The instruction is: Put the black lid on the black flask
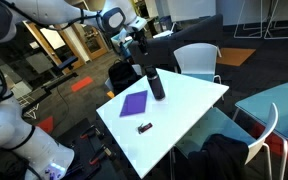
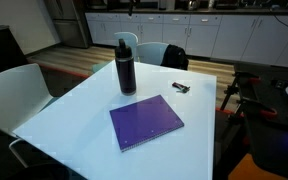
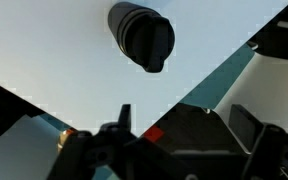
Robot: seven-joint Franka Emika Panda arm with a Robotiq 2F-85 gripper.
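Risks toppling tall slim black cylindrical flask (image 1: 156,85), tall black lid (image 3: 149,38) apparently sitting atop, by dipping empty, spread-fingered gripper (image 3: 184,122) too low.

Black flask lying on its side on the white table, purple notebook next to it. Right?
Not quite. The black flask is standing upright, not lying on its side; both exterior views show this. The rest holds: it is on the white table, with the purple notebook next to it.
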